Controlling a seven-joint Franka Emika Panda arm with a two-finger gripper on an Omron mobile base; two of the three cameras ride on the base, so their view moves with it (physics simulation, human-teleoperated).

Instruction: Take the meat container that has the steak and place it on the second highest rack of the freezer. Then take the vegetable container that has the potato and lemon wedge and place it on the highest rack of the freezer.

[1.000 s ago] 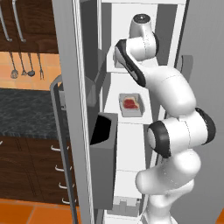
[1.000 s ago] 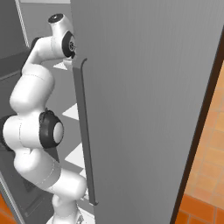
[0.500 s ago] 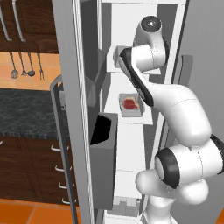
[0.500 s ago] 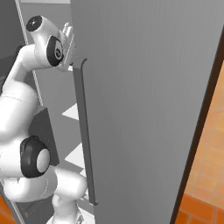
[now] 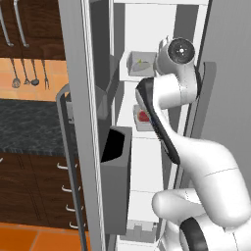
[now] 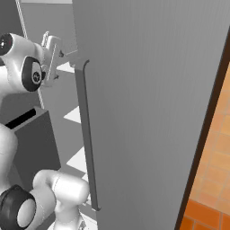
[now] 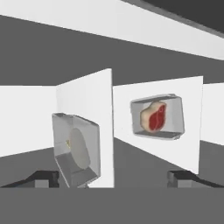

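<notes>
The vegetable container (image 5: 138,63) stands on the highest rack (image 5: 125,78) of the freezer (image 5: 147,162). In the rolled hand view it (image 7: 76,149) sits just ahead of my left fingertip (image 7: 43,177), with the pale potato (image 7: 81,151) and the lemon wedge (image 7: 68,142) inside. The meat container (image 5: 142,117) with the red steak (image 7: 154,117) rests on the second highest rack (image 5: 147,135). My gripper (image 7: 113,177) is open and holds nothing. In the left base view the arm's wrist hides it.
The freezer's left door (image 5: 78,122) stands open, with a dark grey bin (image 5: 115,186) on its inside. The right door (image 6: 148,90), with its long handle (image 6: 87,134), hangs close beside the arm. Dark cabinets and a black counter (image 5: 29,127) lie to the left.
The jaws have opened and let go of the vegetable container, which stays on the highest rack. The wrist has drawn back a little and the elbow has swung.
</notes>
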